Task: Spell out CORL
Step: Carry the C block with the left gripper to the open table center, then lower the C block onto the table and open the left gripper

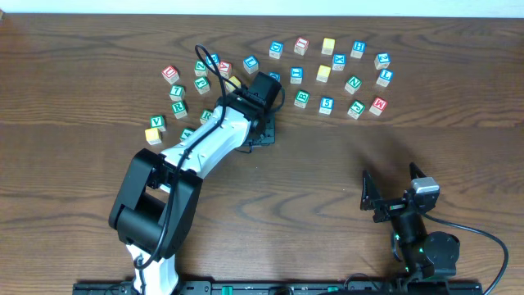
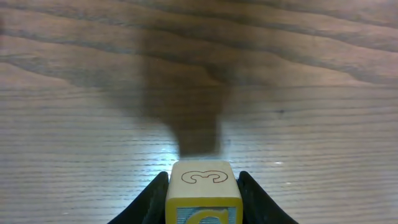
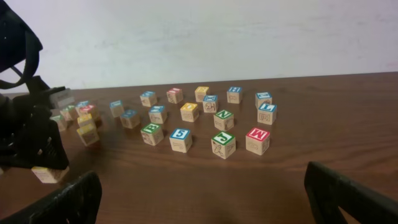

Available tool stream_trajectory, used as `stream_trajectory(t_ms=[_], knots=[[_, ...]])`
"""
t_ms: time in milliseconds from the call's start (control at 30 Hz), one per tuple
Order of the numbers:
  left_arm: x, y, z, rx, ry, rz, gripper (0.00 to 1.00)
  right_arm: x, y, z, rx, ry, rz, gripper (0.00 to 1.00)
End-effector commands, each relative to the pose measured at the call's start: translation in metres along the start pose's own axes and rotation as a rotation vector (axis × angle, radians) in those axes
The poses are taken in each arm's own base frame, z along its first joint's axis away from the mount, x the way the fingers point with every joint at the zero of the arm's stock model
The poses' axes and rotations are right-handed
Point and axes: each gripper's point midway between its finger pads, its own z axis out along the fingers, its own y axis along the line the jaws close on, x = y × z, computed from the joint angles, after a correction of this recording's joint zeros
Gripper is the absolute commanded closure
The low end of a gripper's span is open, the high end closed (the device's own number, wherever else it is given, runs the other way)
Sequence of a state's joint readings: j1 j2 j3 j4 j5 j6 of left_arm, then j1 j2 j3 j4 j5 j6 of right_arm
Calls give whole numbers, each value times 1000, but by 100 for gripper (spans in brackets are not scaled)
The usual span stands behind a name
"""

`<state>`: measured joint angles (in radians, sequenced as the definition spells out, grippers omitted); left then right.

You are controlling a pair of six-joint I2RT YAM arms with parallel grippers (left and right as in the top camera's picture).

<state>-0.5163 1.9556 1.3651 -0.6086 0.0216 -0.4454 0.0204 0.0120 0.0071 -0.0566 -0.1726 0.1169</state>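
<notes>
My left gripper (image 2: 203, 200) is shut on a small wooden cube (image 2: 203, 186) with yellow edges and a C-like outline on its top face. In the overhead view the left gripper (image 1: 262, 131) sits just below the scattered cubes and hides this cube. The right wrist view shows the cube (image 3: 48, 175) low under the left arm's fingers. A green R cube (image 1: 178, 107) lies in the left cluster. Two yellow-topped cubes (image 1: 328, 45) (image 1: 323, 73) lie in the right group. My right gripper (image 1: 391, 185) (image 3: 202, 199) stands wide open and empty at the front right.
Several other letter cubes are spread along the back of the table, among them a blue 5 cube (image 1: 326, 104) (image 3: 180, 139) and a red-topped M cube (image 1: 377, 105) (image 3: 257, 140). The left arm (image 1: 205, 147) stretches diagonally from the front left.
</notes>
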Motion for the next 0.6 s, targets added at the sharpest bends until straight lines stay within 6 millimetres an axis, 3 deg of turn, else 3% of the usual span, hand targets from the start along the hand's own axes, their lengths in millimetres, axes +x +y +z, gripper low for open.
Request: stream_trajectory(t_ms=[0, 333, 567], knots=[[-5, 5, 1, -26, -32, -4, 69, 0, 0, 0, -2, -1, -10, 1], [-4, 4, 25, -33, -20, -1, 69, 0, 0, 0, -2, -1, -10, 1], [-7, 5, 26, -38, -29, 1, 69, 0, 0, 0, -2, -1, -10, 1]])
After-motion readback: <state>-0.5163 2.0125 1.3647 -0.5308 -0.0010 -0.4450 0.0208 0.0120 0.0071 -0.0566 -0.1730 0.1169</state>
